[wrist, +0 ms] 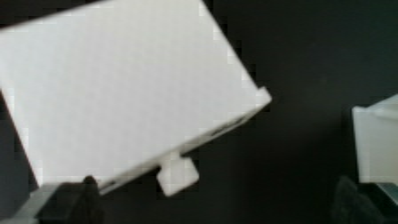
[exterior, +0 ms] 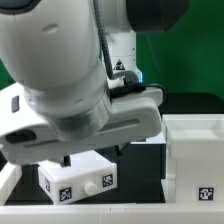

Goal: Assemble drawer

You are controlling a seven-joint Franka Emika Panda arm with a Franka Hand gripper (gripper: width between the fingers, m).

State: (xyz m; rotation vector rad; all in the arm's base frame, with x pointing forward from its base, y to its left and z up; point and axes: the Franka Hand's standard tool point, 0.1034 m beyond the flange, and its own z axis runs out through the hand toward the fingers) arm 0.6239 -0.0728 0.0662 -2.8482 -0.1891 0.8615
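The rounded white robot arm [exterior: 70, 70] fills the upper left and middle of the exterior view and hides much of the black desk [exterior: 150, 165] behind it. At the exterior view's right stands the large white open-topped plastic casing [exterior: 195, 140]. The frame edge cuts it off, and low on its front is a black-and-white square tag [exterior: 203, 188] (a blocky pattern, too small to read). Under the arm, in the lower middle of the frame, sits the small white plastic tray [exterior: 78, 175], with two such tags and a small knob [exterior: 88, 186] between them. In the wrist view the tool [wrist: 217, 203] has its dark fingers [wrist: 71, 200] spread wide with nothing gripped. The tray lies just ahead of them, blurred.
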